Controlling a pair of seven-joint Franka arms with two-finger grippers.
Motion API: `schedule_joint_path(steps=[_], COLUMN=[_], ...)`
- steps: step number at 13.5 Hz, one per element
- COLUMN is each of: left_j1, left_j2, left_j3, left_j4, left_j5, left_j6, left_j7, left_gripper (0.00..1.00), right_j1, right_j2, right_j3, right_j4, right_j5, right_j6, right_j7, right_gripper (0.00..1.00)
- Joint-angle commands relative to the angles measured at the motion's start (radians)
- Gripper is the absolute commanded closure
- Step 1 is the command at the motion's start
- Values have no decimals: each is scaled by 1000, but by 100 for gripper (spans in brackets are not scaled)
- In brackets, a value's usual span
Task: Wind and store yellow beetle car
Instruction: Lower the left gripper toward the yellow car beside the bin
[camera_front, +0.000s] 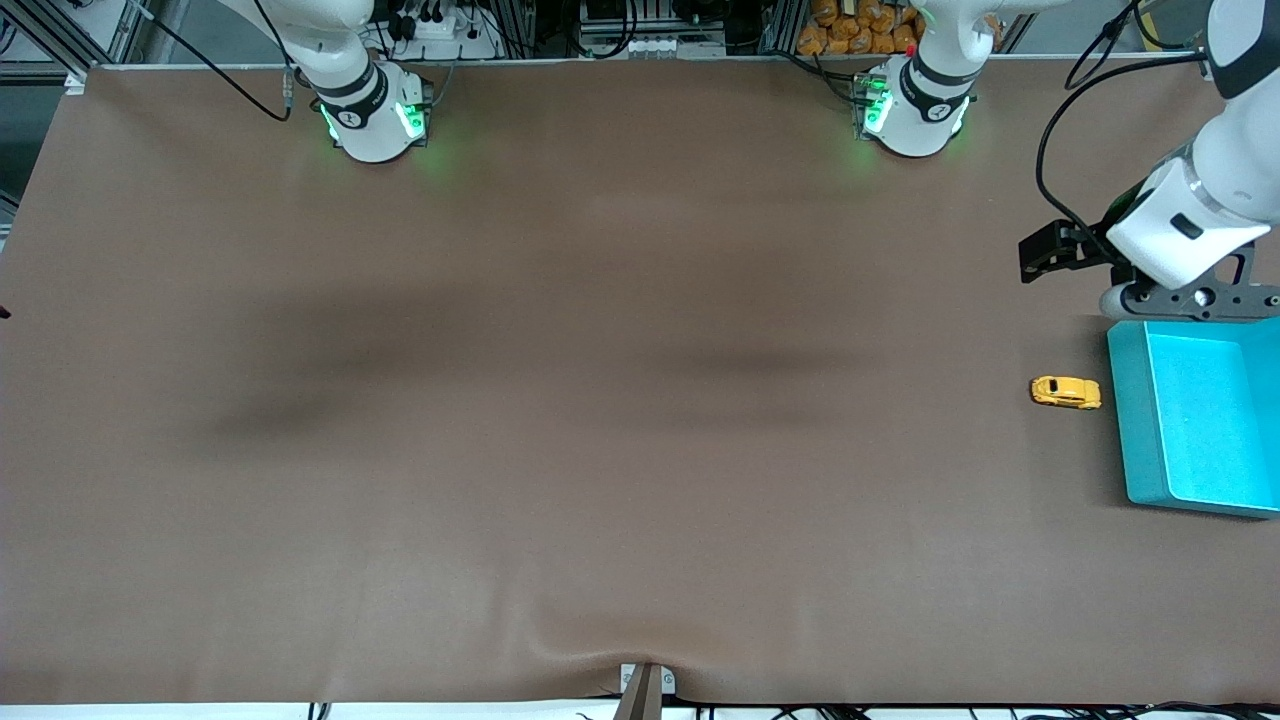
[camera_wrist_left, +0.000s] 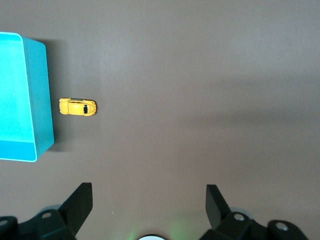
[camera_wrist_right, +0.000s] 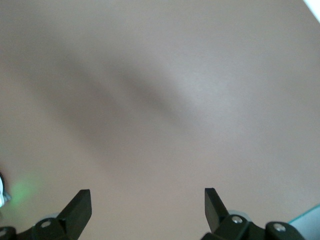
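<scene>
Both grippers have fingers spread wide, holding and touching nothing. The left gripper (camera_wrist_left: 149, 207) hangs over the desk's left-arm end, clear of the bin; the right gripper (camera_wrist_right: 148, 210) over bare desk (camera_front: 600, 450). The car (camera_front: 1066, 392) sits just beside the bin.

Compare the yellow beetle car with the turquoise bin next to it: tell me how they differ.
Size: the yellow beetle car is tiny; the turquoise bin is far larger.
Shape: the car is a rounded closed body with dark windows; the bin is a boxy open container with straight walls.
Colour: the car is glossy yellow-orange; the bin is plain turquoise.
Shared: both rest on the brown table at the left arm's end, side by side with a small gap.
</scene>
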Motion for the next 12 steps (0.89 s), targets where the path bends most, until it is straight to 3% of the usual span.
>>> schedule_joint_path(steps=[1, 10, 12], left_j1=[4, 64, 95], left_j2=[2, 2, 17], left_j3=[-4, -3, -3], left_j4=[-32, -274, -290], left_j5=[-3, -5, -3], left_j6=[9, 330, 368], left_j7=[-78, -542, -615], left_gripper=[0, 0, 0], right_j1=[-9, 58, 90], right_j2=[-29, -128, -138], right_j3=[7, 15, 7], right_j4=[42, 44, 45], right_j5=[49, 89, 82], right_j6=[-21, -124, -127], right_j7=[225, 864, 877], right_gripper=[0, 0, 0])
